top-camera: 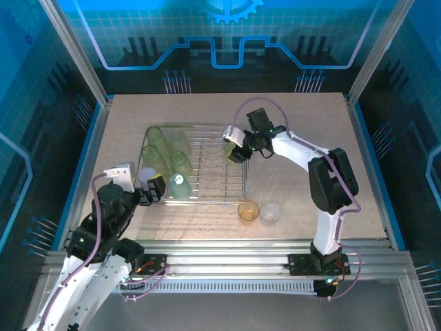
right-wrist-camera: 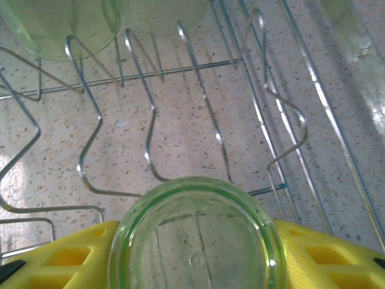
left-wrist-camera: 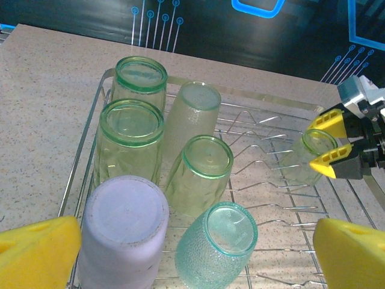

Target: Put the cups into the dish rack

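The wire dish rack (top-camera: 207, 131) holds several upturned cups at its left end: green ones (left-wrist-camera: 131, 129), a pale one (left-wrist-camera: 191, 111), a teal one (left-wrist-camera: 219, 244) and a lilac one (left-wrist-camera: 123, 226). My right gripper (top-camera: 235, 149) hangs over the rack's right part, shut on a green cup (right-wrist-camera: 195, 241) with a yellow finger (right-wrist-camera: 60, 259) pressed to each side. My left gripper (top-camera: 147, 187) hovers open over the rack's near left corner, its fingers (left-wrist-camera: 36, 250) spread wide either side of the lilac and teal cups. An amber cup (top-camera: 248, 210) and a clear cup (top-camera: 270, 212) stand on the table.
Upright wire prongs (right-wrist-camera: 150, 108) stand in rows right below the held cup. The rack's right half (left-wrist-camera: 283, 211) is bare wire. The amber and clear cups sit between the rack and the table's front rail (top-camera: 227, 243).
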### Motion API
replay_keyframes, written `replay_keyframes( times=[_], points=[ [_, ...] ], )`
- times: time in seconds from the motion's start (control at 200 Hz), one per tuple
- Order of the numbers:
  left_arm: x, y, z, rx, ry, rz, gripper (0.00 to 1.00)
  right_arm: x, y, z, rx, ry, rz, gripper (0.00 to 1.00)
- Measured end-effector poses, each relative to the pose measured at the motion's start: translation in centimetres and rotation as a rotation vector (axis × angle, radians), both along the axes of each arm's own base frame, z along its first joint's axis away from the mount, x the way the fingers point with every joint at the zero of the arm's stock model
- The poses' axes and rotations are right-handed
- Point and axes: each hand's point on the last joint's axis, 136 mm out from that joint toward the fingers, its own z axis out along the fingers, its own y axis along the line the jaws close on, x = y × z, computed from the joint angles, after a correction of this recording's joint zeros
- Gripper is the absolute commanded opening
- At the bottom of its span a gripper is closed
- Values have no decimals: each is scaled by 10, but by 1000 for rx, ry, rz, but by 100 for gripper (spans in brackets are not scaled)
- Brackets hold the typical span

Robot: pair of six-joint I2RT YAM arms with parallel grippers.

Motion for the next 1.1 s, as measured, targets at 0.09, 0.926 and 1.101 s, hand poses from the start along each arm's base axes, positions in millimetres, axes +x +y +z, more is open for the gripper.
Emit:
replay_keyframes(
  times=[0.09, 0.926, 1.101],
  points=[
    [0, 0, 0, -1, -1, 0, 100, 7, 1, 4, 27, -20, -14, 40],
    [1, -2, -1, 3, 6, -8, 100, 34, -2, 3, 100, -120, -51, 58],
    [1, -2, -1, 3, 6, -8, 100, 34, -2, 1, 84, -135, -31, 63]
  ],
)
